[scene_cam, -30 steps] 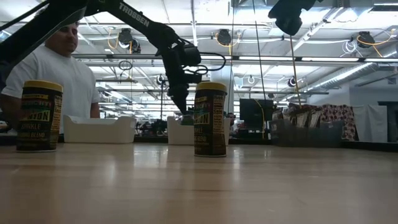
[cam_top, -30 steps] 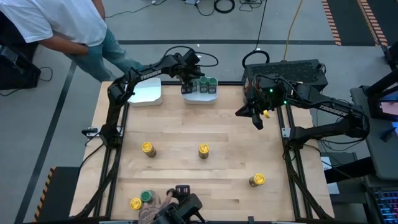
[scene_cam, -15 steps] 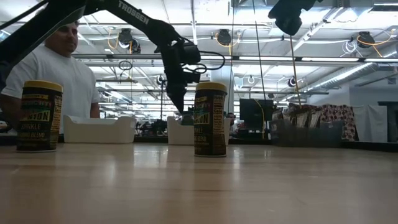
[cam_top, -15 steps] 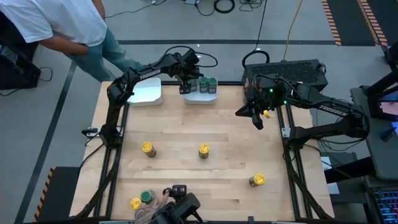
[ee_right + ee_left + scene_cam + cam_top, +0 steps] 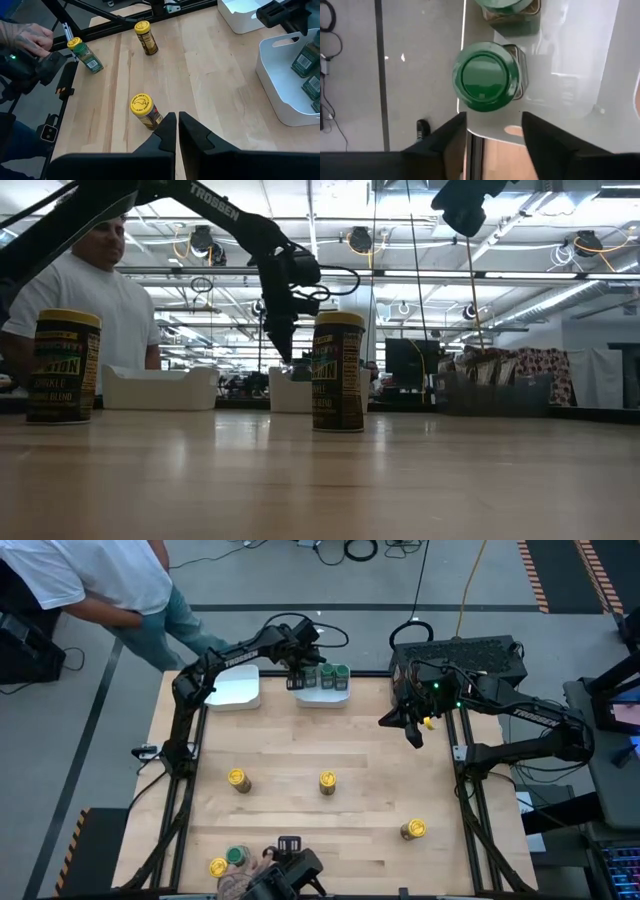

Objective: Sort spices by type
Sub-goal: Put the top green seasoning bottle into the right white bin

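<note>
Wooden tabletop still has four yellow-lidded round jars left to sort, while my left gripper, fingers apart, hovers over a green-lidded square jar in the white rectangular tray; right gripper waits, fingers nearly closed.

second green-lid jar | cut off by frame edge

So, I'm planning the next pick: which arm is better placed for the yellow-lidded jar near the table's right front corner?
The right. Its pincer hangs shut above the table's right side, nearer that jar. The left pincer is open over the far tray of green-lidded jars.
</note>
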Robot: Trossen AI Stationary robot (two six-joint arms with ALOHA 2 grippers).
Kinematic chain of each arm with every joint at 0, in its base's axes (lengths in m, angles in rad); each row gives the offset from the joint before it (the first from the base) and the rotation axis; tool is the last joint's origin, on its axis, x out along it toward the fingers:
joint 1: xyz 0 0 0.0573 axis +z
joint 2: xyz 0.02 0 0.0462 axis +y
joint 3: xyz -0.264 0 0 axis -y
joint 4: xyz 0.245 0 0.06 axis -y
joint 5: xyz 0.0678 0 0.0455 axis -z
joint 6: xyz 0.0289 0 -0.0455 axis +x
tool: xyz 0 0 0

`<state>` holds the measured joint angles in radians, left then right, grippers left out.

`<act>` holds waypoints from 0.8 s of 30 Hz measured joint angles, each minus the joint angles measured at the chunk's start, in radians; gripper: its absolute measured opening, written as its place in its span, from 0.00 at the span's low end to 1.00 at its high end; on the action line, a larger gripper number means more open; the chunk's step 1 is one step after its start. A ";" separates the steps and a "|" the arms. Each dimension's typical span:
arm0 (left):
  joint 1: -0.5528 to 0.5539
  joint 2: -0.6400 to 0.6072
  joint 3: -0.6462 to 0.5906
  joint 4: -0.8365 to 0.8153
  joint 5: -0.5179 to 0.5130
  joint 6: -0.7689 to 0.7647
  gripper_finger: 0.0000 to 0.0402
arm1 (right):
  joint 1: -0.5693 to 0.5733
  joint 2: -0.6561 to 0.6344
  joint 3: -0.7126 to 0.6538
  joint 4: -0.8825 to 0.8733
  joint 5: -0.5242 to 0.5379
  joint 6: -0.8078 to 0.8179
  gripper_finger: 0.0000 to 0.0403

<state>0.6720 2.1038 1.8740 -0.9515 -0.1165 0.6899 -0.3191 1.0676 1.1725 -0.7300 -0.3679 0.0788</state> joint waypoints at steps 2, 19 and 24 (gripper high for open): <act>0.000 0.008 0.000 0.004 0.000 0.000 0.39 | 0.000 0.000 0.000 0.000 0.000 0.000 0.00; 0.000 0.011 0.000 0.037 0.008 -0.003 0.01 | 0.000 0.000 0.000 0.000 0.000 0.000 0.00; 0.007 0.011 0.000 0.036 -0.024 -0.013 0.02 | 0.000 0.000 0.000 0.000 0.000 0.000 0.00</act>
<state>0.6787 2.1151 1.8740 -0.9159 -0.1409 0.6770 -0.3191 1.0676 1.1728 -0.7300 -0.3683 0.0784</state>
